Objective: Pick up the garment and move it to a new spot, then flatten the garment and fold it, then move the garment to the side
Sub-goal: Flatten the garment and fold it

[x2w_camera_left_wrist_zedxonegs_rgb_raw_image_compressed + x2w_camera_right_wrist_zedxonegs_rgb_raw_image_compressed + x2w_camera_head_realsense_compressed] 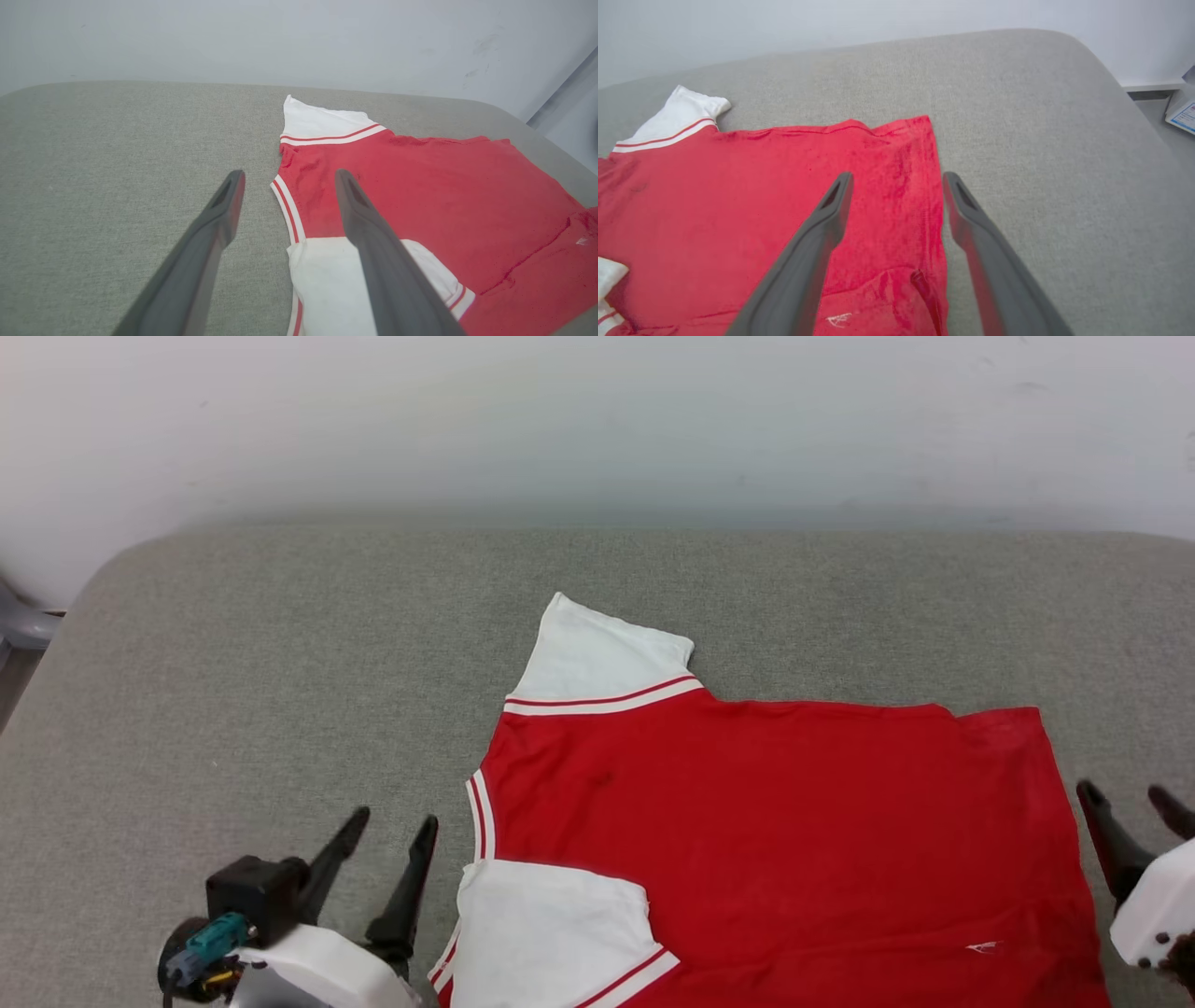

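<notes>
Between the left gripper [394, 818] and the right gripper [1122, 791], each with its fingers spread apart and empty, the garment [766, 821] lies flat on the grey fabric surface [233, 663], its white sleeves [597, 658] toward the left gripper and a small white mark [982, 947], too small to read, near the right gripper.

garment [775, 821] spread on grey cushion [280, 644] | left gripper [394, 819] wide apart, beside collar | right gripper [1121, 791] wide apart, beside hem

Grey fabric-covered surface [280, 644] with rounded corners against a plain, lightly scuffed white wall [597, 420].
</notes>
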### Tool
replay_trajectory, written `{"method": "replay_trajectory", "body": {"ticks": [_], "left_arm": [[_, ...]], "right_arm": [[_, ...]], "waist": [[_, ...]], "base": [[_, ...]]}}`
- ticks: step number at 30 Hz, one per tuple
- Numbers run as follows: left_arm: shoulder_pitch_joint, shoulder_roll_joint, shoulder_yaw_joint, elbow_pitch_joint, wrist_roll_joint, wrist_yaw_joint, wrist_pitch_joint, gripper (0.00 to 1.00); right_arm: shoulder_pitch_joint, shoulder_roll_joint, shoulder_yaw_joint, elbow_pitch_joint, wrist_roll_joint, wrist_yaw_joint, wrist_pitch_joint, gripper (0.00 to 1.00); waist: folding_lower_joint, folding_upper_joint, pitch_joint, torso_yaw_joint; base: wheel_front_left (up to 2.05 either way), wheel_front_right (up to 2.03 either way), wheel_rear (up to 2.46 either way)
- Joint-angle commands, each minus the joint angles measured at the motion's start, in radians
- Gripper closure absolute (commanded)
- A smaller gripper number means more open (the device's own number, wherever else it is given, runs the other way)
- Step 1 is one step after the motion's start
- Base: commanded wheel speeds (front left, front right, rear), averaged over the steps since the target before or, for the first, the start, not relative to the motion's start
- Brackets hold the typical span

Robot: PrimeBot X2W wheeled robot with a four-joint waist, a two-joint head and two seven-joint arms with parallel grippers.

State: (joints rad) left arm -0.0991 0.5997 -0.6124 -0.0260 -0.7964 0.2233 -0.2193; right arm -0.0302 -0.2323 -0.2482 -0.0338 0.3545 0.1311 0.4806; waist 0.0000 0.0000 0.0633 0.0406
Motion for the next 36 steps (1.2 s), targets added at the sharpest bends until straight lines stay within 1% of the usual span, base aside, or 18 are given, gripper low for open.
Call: {"method": "replay_trajectory", "body": {"ticks": [1,6,8,9,11,13,15,19,25,28,31,32,36], "left_arm": [[-0.013,-0.005,0.008,-0.005,0.013,0.001,-0.014,0.00],[-0.013,-0.040,0.054,-0.034,0.094,-0.009,-0.044,0.00],[-0.004,-0.081,0.101,-0.056,0.124,-0.013,-0.047,0.00],[0.009,-0.101,0.127,-0.063,0.144,-0.021,-0.047,0.00],[0.033,-0.135,0.167,-0.070,0.196,-0.043,-0.047,0.00],[0.050,-0.174,0.204,-0.071,0.234,-0.073,-0.048,0.00],[0.072,-0.201,0.231,-0.053,0.269,-0.104,-0.048,0.00],[0.091,-0.255,0.283,-0.026,0.320,-0.158,-0.048,0.00],[0.078,-0.309,0.351,-0.004,0.377,-0.228,-0.048,0.00],[0.055,-0.317,0.372,0.007,0.399,-0.260,-0.048,0.00],[0.018,-0.298,0.374,0.038,0.406,-0.289,-0.045,0.00],[0.002,-0.293,0.372,0.055,0.394,-0.298,-0.024,0.00],[-0.109,-0.231,0.374,0.096,0.373,-0.322,0.075,0.00]], "right_arm": [[-0.012,0.005,0.009,-0.011,0.012,-0.001,-0.026,0.00],[-0.017,0.032,0.038,-0.061,0.042,-0.001,-0.173,0.00],[0.002,0.025,0.054,-0.078,0.045,-0.001,-0.234,0.00],[0.014,0.020,0.066,-0.083,0.038,-0.001,-0.266,0.00],[0.027,0.027,0.083,-0.087,0.029,-0.001,-0.320,0.00],[0.036,0.032,0.094,-0.087,0.010,-0.001,-0.369,0.00],[0.050,0.041,0.104,-0.071,-0.004,-0.001,-0.405,0.00],[0.050,0.053,0.123,-0.038,-0.018,-0.001,-0.455,0.00],[0.024,0.049,0.139,-0.008,-0.019,-0.001,-0.492,0.00],[0.014,0.043,0.146,-0.002,-0.029,-0.001,-0.498,0.00],[0.000,0.048,0.154,-0.012,-0.028,-0.001,-0.501,0.00],[-0.004,0.050,0.157,-0.018,-0.027,-0.001,-0.501,0.00],[-0.029,0.059,0.174,-0.043,-0.025,-0.001,-0.498,0.00]], "waist": [[0.0000,0.0000,-0.002,-0.002],[0.0000,0.0000,-0.003,-0.002],[0.0000,0.0000,-0.001,0.000],[0.0000,0.0000,0.001,0.001],[0.0000,0.0000,0.006,0.000],[0.0000,0.0000,0.009,0.000],[0.0000,0.0000,0.012,-0.001],[0.0000,0.0000,0.017,-0.005],[0.0000,0.0000,0.032,-0.019],[0.0000,0.0000,0.049,-0.034],[0.0000,0.0000,0.078,-0.056],[0.0000,0.0000,0.090,-0.064],[0.0000,0.0000,0.152,-0.108]], "base": [[0.00,0.00,0.00],[0.00,0.00,0.00],[0.00,0.00,0.00],[0.00,0.00,0.00],[0.00,0.00,0.00],[0.00,0.00,0.00],[0.00,0.00,0.00],[0.00,0.00,0.00],[0.00,0.00,0.00],[0.00,0.00,0.00],[0.00,0.00,0.00],[0.00,0.00,0.00],[0.00,0.00,0.00]]}}
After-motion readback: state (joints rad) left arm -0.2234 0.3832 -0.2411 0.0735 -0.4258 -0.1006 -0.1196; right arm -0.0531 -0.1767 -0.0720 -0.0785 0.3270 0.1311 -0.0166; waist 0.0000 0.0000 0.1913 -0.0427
